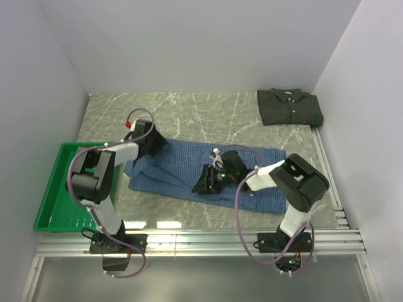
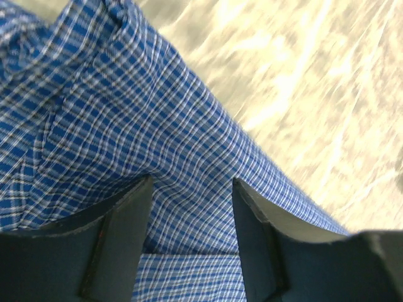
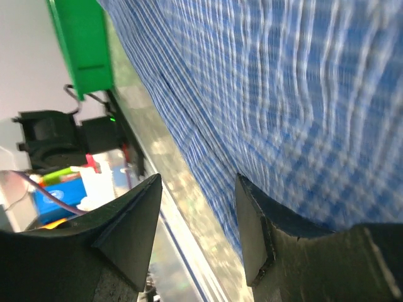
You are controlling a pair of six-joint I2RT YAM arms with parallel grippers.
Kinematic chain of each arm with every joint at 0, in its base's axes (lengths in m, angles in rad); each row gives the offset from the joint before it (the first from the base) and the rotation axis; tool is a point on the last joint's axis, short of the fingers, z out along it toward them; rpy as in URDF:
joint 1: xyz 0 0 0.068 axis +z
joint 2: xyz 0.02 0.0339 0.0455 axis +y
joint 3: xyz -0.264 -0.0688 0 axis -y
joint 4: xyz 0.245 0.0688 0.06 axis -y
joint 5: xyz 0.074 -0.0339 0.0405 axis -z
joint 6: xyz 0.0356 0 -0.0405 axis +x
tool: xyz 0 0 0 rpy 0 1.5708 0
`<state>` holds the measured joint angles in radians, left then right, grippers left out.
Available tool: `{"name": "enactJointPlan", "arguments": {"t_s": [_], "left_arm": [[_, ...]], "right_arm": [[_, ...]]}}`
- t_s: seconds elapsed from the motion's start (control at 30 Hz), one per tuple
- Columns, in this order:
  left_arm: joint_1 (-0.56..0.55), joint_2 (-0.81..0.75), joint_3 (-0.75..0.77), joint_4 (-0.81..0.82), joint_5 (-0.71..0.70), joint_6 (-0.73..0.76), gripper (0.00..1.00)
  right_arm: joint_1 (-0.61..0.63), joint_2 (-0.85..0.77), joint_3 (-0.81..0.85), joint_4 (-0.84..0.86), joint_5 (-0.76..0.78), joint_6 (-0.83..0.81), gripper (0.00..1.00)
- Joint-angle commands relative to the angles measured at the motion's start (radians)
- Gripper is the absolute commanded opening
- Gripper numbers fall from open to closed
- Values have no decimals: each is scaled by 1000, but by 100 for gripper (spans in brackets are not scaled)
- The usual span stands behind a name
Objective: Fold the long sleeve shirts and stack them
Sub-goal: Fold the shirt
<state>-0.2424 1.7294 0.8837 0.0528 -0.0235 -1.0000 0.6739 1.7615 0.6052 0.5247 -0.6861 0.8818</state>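
Left wrist view shows the left gripper point(image 2: 192, 182) with jaws parted and nothing pinched, low over the blue checked shirt point(image 2: 126, 126). The right gripper point(image 3: 198, 179) is likewise released and empty, by the same shirt's near edge. That shirt lies spread across the middle of the marble table point(image 1: 189, 113). The dark shirt point(image 1: 289, 107) sits folded in the far right corner.

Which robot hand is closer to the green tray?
The left. The left hand is at the blue shirt's left end, just past the tray's far right corner. The right hand is over the shirt's middle, farther from the tray.
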Motion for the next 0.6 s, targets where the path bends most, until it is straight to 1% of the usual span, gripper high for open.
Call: {"name": "enactJointPlan", "arguments": {"t_s": [0.0, 0.03, 0.07, 0.1, 0.13, 0.17, 0.2, 0.23, 0.27, 0.3, 0.33, 0.37, 0.4, 0.43, 0.47, 0.53, 0.57], "left_arm": [[11, 90, 122, -79, -35, 83, 61], [11, 105, 200, -102, -30, 96, 62], [11, 133, 239, -122, -29, 118, 64], [9, 140, 274, -139, -26, 127, 68], [8, 142, 328, -184, -35, 133, 72], [3, 121, 348, -217, -56, 130, 77], [-15, 101, 360, -244, -81, 124, 84], [-29, 41, 360, -284, -126, 121, 87], [-61, 4, 353, -300, -154, 112, 89], [-83, -31, 344, -330, -195, 98, 92], [-107, -101, 325, -359, -229, 83, 93], [-151, -134, 316, -425, -293, 52, 93], [-173, -163, 304, -459, -320, 29, 94], [-196, -215, 267, -484, -338, 5, 93], [-240, -238, 246, -519, -352, -29, 93], [-285, -280, 181, -542, -359, -49, 92], [-326, -283, 164, -550, -352, -63, 91]], "right_arm": [[-19, -112, -16, -229, 94, -128, 58], [-20, -146, 11, -292, 127, -165, 58], [-20, -215, 28, -422, 160, -238, 58], [-19, -250, 47, -489, 193, -274, 58], [-20, -284, 89, -558, 297, -311, 58], [-22, -345, 112, -622, 347, -376, 58], [-22, -373, 132, -735, 408, -403, 58], [-28, -398, 160, -779, 493, -423, 58], [-31, -439, 169, -843, 534, -450, 58], [-33, -456, 176, -871, 565, -460, 58], [-39, -468, 189, -897, 588, -466, 58], [-39, -487, 195, -948, 633, -471, 58], [-40, -493, 200, -965, 645, -466, 58], [-45, -499, 200, -982, 654, -462, 58], [-48, -510, 197, -1009, 675, -449, 58], [-53, -517, 188, -1032, 685, -440, 58], [-56, -523, 183, -1052, 685, -435, 57]]}}
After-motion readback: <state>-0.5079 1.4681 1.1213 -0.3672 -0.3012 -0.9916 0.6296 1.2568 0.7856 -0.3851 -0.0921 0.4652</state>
